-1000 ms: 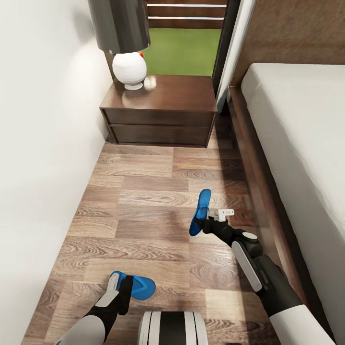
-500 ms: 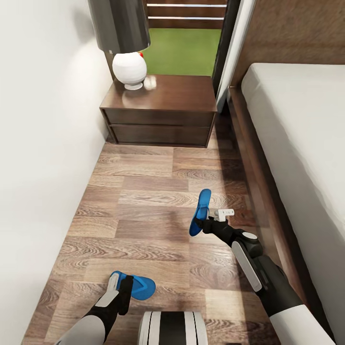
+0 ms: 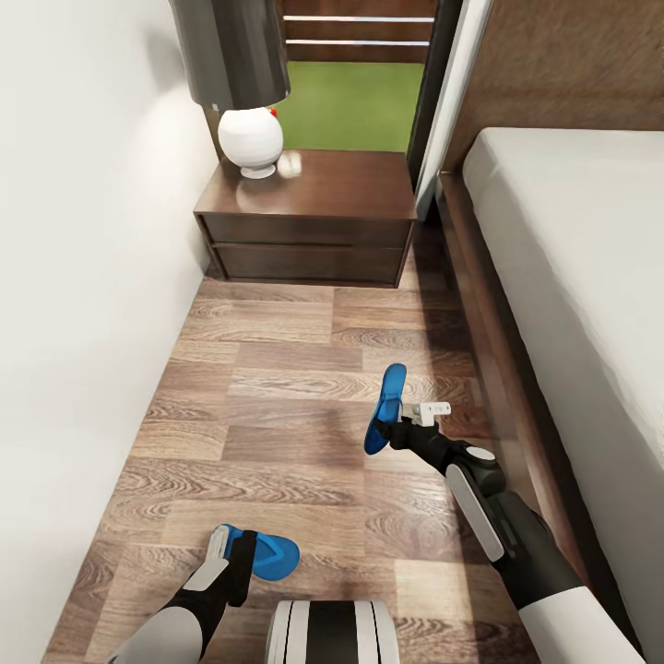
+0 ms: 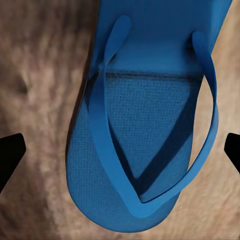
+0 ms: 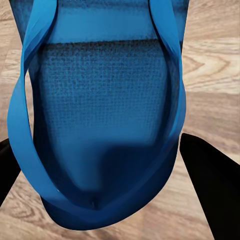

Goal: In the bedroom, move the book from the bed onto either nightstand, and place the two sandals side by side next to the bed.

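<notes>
The right tool point(image 3: 395, 426) is closed on one blue sandal point(image 3: 384, 407), holding it by its lower end so that it stands on edge, tilted, above the wood-plank floor point(image 3: 277, 387) close to the bed point(image 3: 563, 240) frame. In the right wrist view this sandal point(image 5: 100, 120) shows a finely textured blue footbed and a glossy Y-shaped strap, with the dark fingers point(image 5: 210, 185) pressed on either side of it.

The left tool point(image 3: 231, 553) sits over the second sandal point(image 3: 267, 556), which lies flat on the floor near the robot's base, well apart from the first. In the left wrist view this sandal point(image 4: 145, 125) lies strap-up, and the two black fingertips point(image 4: 10, 155) stand spread wide, clear of its edges.

Further off, the dark-brown nightstand point(image 3: 309, 221) stands against the wall, carrying a white-based lamp point(image 3: 247, 138).
</notes>
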Controlling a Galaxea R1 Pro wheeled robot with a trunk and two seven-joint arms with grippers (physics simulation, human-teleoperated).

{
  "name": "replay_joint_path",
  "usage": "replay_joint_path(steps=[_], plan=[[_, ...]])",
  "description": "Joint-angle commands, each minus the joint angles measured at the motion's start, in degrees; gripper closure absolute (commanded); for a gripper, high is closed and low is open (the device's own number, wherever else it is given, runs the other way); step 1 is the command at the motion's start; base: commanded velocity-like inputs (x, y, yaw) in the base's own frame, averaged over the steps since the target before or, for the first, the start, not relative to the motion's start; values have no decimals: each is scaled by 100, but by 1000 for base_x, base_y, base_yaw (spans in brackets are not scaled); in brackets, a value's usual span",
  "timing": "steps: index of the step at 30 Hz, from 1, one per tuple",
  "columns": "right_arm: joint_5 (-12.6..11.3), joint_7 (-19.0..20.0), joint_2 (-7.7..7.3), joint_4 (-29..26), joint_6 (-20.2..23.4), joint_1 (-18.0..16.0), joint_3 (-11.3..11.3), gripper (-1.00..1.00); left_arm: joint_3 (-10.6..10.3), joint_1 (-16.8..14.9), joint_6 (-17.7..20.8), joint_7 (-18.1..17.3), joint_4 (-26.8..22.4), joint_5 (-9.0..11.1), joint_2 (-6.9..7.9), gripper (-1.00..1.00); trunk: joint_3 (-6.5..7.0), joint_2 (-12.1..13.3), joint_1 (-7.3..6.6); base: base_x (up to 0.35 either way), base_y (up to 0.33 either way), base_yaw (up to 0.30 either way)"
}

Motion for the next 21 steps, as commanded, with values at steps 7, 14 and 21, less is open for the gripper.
replay_joint_path(steps=[7, 14, 21], plan=[[-11, -1, -4, -5, 24, -2, 4, 100, -5, 2, 38, 36, -23, 53, -5, -100, -4, -1, -1, -6, -30, 0], [-11, -1, -4, -6, 24, -5, 4, 100, -4, 2, 36, 36, -23, 53, -5, -100, -4, -1, -1, -4, -9, 0], [-9, -2, -4, -5, 24, -4, 4, 100, -5, 2, 38, 36, -23, 53, -5, -100, -4, -1, -1, 0, 0, 0]])
